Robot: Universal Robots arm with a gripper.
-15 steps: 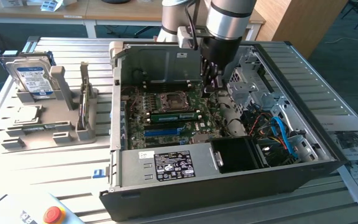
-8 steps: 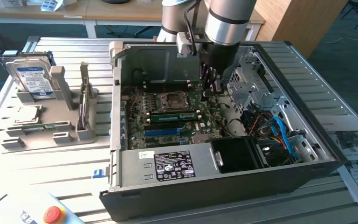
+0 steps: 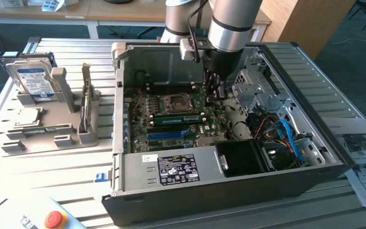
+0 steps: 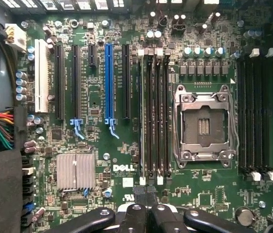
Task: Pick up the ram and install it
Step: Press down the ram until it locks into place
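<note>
A green ram (image 3: 177, 119) sits on edge in a memory slot of the motherboard (image 3: 170, 136), inside the open computer case (image 3: 234, 191). My gripper (image 3: 212, 95) hangs inside the case, just past the end of the ram nearer the exterior view's right. In the wrist view the gripper (image 4: 146, 194) is shut, with nothing seen between its black fingers (image 4: 135, 213). Its tips are over one end of the row of black memory slots (image 4: 154, 116). Whether the tips touch the ram I cannot tell.
Beside the slots is the open processor socket (image 4: 204, 124), with expansion slots (image 4: 108, 82) on their other side. At the exterior view's left, a grey fixture (image 3: 55, 129) holds a hard drive (image 3: 34, 81), a square chip (image 3: 27, 117) and a thin upright board (image 3: 84, 102). Cables (image 3: 285, 138) crowd the case's right.
</note>
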